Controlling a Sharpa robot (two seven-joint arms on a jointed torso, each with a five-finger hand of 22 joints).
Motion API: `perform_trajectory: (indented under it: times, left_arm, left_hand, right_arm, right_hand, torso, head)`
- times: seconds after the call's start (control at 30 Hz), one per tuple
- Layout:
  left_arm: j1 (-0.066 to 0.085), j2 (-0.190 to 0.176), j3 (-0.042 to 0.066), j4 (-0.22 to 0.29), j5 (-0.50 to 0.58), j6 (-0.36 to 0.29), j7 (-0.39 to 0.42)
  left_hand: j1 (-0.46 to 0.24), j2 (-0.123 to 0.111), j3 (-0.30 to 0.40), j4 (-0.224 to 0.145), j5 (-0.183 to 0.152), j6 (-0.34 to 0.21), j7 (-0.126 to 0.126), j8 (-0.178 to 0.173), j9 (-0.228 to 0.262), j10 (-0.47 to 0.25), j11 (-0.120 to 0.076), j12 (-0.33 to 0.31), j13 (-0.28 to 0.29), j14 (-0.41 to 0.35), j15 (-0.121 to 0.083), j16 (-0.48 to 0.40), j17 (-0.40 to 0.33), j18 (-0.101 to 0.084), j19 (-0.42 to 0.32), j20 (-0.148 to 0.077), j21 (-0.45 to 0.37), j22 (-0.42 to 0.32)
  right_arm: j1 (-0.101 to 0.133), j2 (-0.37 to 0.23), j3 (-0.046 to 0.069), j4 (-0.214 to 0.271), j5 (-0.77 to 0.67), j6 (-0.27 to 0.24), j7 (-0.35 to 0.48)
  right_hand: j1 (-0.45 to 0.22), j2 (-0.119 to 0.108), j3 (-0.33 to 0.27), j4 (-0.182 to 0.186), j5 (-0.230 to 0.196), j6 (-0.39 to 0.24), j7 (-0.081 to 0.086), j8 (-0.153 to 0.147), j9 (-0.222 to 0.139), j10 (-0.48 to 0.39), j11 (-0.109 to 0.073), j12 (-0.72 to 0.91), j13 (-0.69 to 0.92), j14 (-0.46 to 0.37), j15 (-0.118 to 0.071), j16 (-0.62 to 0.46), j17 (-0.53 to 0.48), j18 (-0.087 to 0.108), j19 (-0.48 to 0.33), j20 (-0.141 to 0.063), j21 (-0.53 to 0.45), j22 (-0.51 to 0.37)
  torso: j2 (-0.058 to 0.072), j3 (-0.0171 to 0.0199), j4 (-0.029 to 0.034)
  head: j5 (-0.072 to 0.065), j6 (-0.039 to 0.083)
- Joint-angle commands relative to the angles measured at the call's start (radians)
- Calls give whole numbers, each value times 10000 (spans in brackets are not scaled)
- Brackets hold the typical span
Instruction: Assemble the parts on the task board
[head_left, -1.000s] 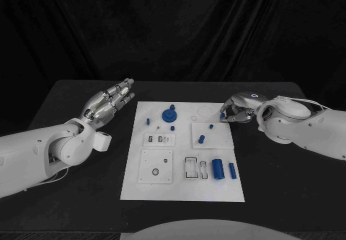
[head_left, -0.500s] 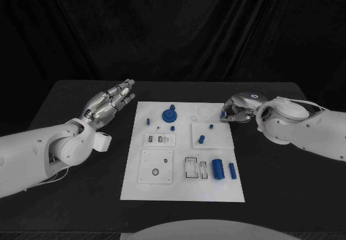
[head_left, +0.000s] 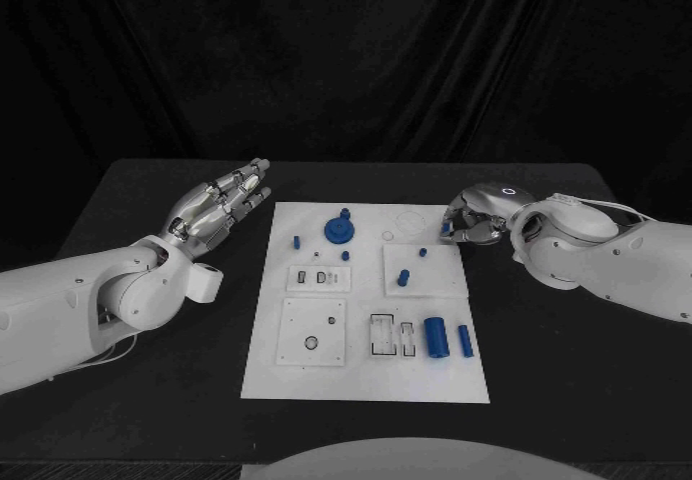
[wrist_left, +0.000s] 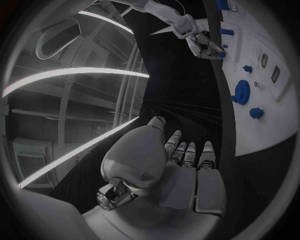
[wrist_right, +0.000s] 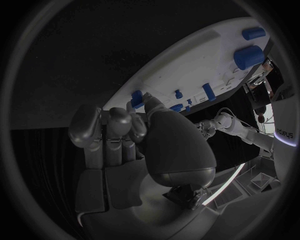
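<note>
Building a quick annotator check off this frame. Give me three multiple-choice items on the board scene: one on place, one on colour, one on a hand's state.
1. Where is the right hand?
A. at the far right edge of the task board
B. over the board's near left corner
C. off the table

2. What colour is the gear-shaped part?
A. red
B. blue
C. yellow

3. How is the left hand?
A. gripping the gear-shaped part
C. pressing on the board
B. held out flat beside the board, holding nothing

Answers: 1 A, the head view puts the hand at the board's far right edge. 2 B, it shows blue in the head view and the left wrist view. 3 B, its fingers lie straight over bare table, left of the board.
</note>
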Motion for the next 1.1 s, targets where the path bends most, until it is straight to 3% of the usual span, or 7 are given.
perform_trajectory:
  times: [0.03,0.23,0.37,0.5,0.7,0.8,1.1]
  left_arm:
    - [2,-22,9,12,2,150,75]
    - [1,-41,9,22,2,154,61]
    - [1,-16,9,17,2,152,52]
    - [1,16,9,9,2,153,50]
    - [2,54,9,1,2,163,44]
    - [2,75,9,-4,2,171,44]
    - [2,155,9,-50,2,205,44]
  left_hand:
    - [75,-14,66,-4,56,22,71,69,14,-9,61,-66,-11,15,78,-37,-8,171,-4,56,-35,-15]
    - [75,-14,66,-4,56,22,71,69,14,-9,61,-66,-11,15,78,-37,-8,171,-4,56,-35,-15]
    - [78,-17,87,-13,57,34,84,74,16,-2,75,-63,-8,15,92,-37,-8,171,-4,68,-35,-15]
    - [79,-20,97,-18,57,40,90,77,16,8,82,-59,-4,15,97,-37,-8,171,-4,73,-35,-15]
    - [79,-23,104,-22,58,36,94,77,16,17,87,-55,0,15,100,-37,-8,171,-4,77,-35,-15]
    - [79,-26,115,-28,61,27,98,76,15,27,96,-51,4,15,104,-37,-8,171,-4,83,-35,-15]
    - [79,-29,124,-32,61,20,103,75,13,32,102,-49,6,15,110,-37,-8,171,-4,88,-35,-15]
  right_arm:
    - [-5,-55,6,195,-78,-856,193]
    - [357,-87,9,861,-82,-1251,209]
    - [585,-5,10,1473,-83,-1280,163]
    - [670,309,10,1933,-84,-1125,182]
    - [392,1036,10,2157,-156,-424,161]
    - [214,1429,10,2031,-434,-109,111]
    - [-115,2167,11,1586,-747,409,-77]
  right_hand:
    - [209,84,30,-83,196,216,-111,148,470,132,-105,624,652,339,-97,72,21,-143,26,-55,79,1475]
    - [237,58,74,-117,660,186,-76,230,623,173,-90,781,792,341,-98,198,72,-166,67,-57,208,1509]
    - [195,39,93,-101,872,70,-49,192,656,189,-73,852,857,346,-88,274,110,-170,76,-53,233,1514]
    - [168,4,156,-116,1259,-38,-26,161,715,196,-56,916,914,342,-79,363,141,-176,87,-46,277,1523]
    - [78,-56,213,-95,1480,-291,53,20,718,163,-16,929,935,330,-56,404,124,-157,52,-32,160,1495]
    - [63,-65,233,-94,1533,-321,71,-3,722,145,-2,902,912,322,-49,395,103,-152,42,-26,126,1487]
    - [-25,-111,248,-65,1548,-427,110,-84,713,112,26,865,883,304,-30,379,65,-145,27,-12,80,1476]
  torso:
    - [4,-2,-1]
    - [4,-3,-11]
    - [5,-3,-27]
    - [-4,-14,-36]
    - [3,-15,-12]
    - [-1,-31,14]
    - [0,-12,-4]
  head:
    - [8,1]
    - [9,-19]
    - [11,-37]
    - [32,-63]
    - [107,-87]
    - [107,-76]
    - [130,-63]
